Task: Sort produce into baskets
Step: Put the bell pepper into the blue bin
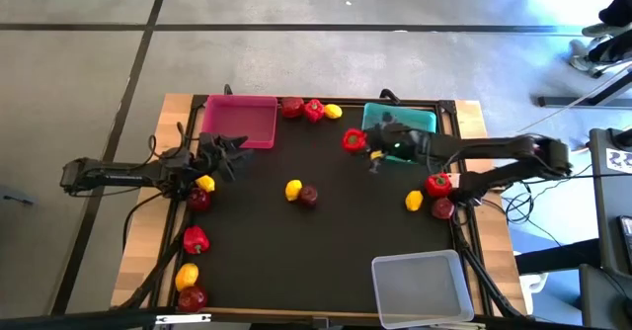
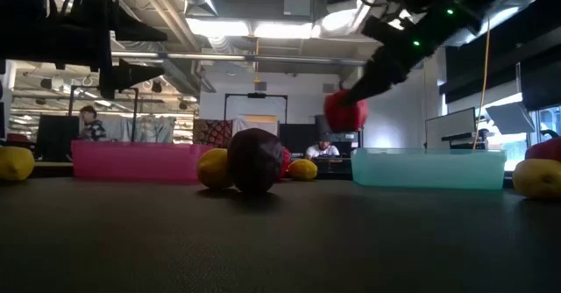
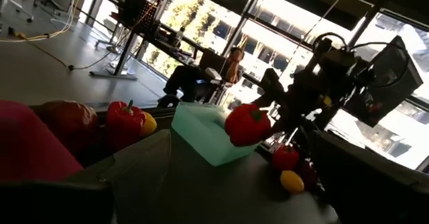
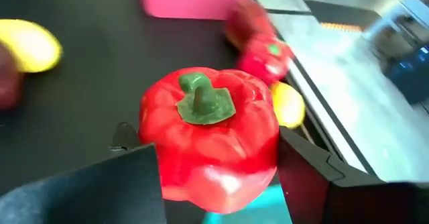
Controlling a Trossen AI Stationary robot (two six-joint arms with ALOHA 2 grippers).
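The right end effector [image 1: 361, 144] hangs above the bench [image 1: 326, 241], just beside the near-left corner of the teal basket [image 1: 420, 121], its two dark fingers [image 4: 87, 184] clamped on the sides of a bright red pepper [image 4: 209, 142]. The right wrist view shows the pepper filling the gap between the fingers, green stem up, with teal showing under it. In the low view the same pepper [image 2: 346, 113] is held clear of the bench surface, higher than the teal basket's rim [image 2: 428, 155].

The left end effector [image 1: 229, 152] waits over the left side of the bench, just in front of the magenta-pink basket [image 1: 242, 121], its fingers spread wide apart and holding nothing.

The clear translucent basket [image 1: 420, 286] sits at the near right edge of the bench.

The rest of the produce lies loose on the bench:
- an apple, a pepper and a lemon [image 1: 333, 112] in a row between the pink and teal baskets at the far edge
- a lemon [image 1: 293, 189] touching a dark red apple [image 1: 309, 196] near the middle
- a pepper [image 1: 438, 184], a lemon and an apple grouped at the right under the right arm
- a lemon [image 1: 205, 183] and an apple beside the left arm, then a pepper [image 1: 196, 239], another lemon and another apple down the left edge.
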